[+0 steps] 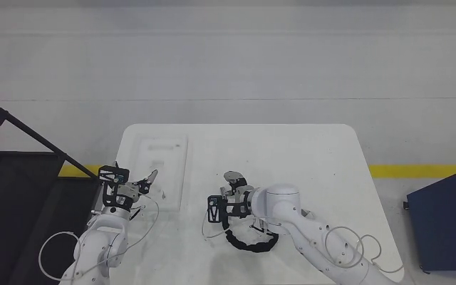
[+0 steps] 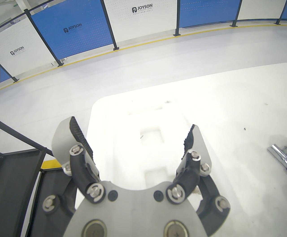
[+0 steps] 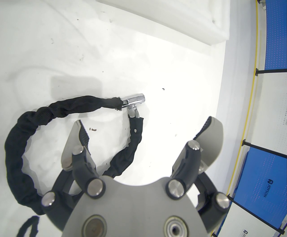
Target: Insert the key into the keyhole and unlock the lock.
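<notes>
Left tool [image 2: 133, 129] gapes empty at one foam tray [image 2: 152, 121], right tool [image 3: 144, 125] gapes empty above one black chain lock [image 3: 44, 112].

I worked in a robot test hall. The floor [image 1: 228, 64] was smooth, pale grey and wide, like a factory's, with a yellow line [image 1: 413, 171] painted across it. Beyond that line stood a fence of blue panels [image 2: 71, 36] and white panels [image 2: 139, 18], all dotted with small holes and printed with logos, held up by black posts [image 2: 109, 29] on flat feet. Inside the fenced bay stood one plain white desk [image 1: 299, 164] with rounded corners. Over it hung my left tool [image 2: 133, 131] and right tool [image 3: 144, 125], grey metal and black, on white jointed arms [image 1: 313, 228].
</notes>
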